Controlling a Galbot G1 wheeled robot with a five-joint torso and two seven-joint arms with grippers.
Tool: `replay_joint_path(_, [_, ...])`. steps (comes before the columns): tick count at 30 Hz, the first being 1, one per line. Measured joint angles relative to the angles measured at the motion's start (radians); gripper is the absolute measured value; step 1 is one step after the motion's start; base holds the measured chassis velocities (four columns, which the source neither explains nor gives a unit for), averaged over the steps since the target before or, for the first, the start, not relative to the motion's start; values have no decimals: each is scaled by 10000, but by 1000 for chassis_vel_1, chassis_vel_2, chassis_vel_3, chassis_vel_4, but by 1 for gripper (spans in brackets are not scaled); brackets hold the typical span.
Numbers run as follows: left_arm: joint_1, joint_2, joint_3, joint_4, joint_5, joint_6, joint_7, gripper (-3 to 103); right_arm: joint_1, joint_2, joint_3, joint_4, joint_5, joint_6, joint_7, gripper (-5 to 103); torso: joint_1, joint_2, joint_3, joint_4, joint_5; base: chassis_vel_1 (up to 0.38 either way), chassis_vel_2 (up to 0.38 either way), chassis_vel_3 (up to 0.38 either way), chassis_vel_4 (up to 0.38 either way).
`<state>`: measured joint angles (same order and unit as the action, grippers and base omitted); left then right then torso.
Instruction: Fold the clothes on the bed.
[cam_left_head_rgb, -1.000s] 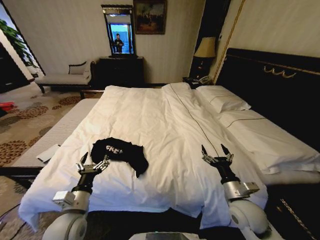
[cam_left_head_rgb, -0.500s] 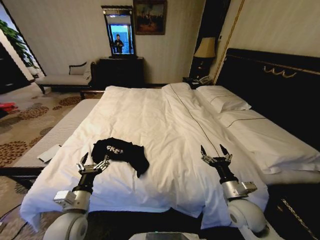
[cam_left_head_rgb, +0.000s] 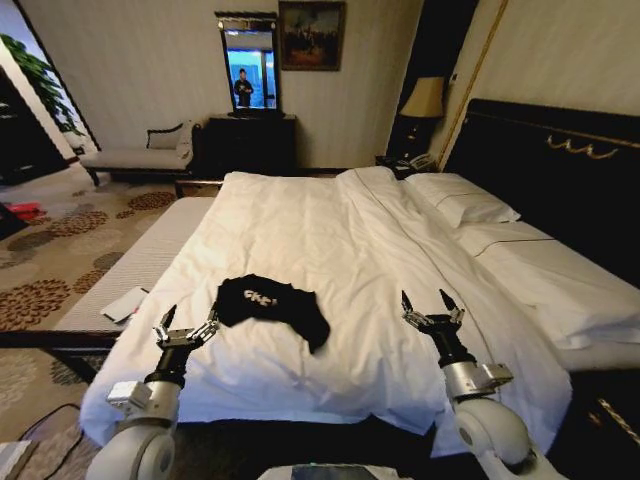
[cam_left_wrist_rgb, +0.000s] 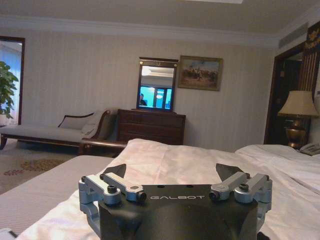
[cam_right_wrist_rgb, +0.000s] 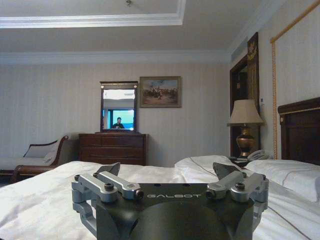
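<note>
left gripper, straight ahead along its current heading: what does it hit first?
Likely the dresser or wall across the room. The left gripper, jaws open, points level over the bed with the shirt low and off to its right. Height above the bed is unclear.

I see the black T-shirt (cam_left_head_rgb: 270, 306) lying crumpled on the white duvet, near the foot end of the bed (cam_left_head_rgb: 330, 240) and towards its left side. It is bunched, not spread flat, with white lettering partly showing on its upper face and one dark end trailing to the right. The bed has white pillows against a dark headboard with gold trim.
</note>
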<state>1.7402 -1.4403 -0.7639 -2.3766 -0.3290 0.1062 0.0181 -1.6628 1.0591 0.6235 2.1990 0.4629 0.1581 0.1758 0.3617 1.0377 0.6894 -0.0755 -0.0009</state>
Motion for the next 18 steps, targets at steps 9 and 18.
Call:
replay_joint_path(9, [12,4,-2,0,-11,-8,9,100,20,45,-15,-117,24,35,5,100,-2,-1,1,-3,17,-20,5,27,-14])
replay_joint_path(18, [-6,8,-12,17,-22,-10,9,100,76,88,-83,-192,-10,77,4,100,-2,0,1,1,6,-78,69,79,-72])
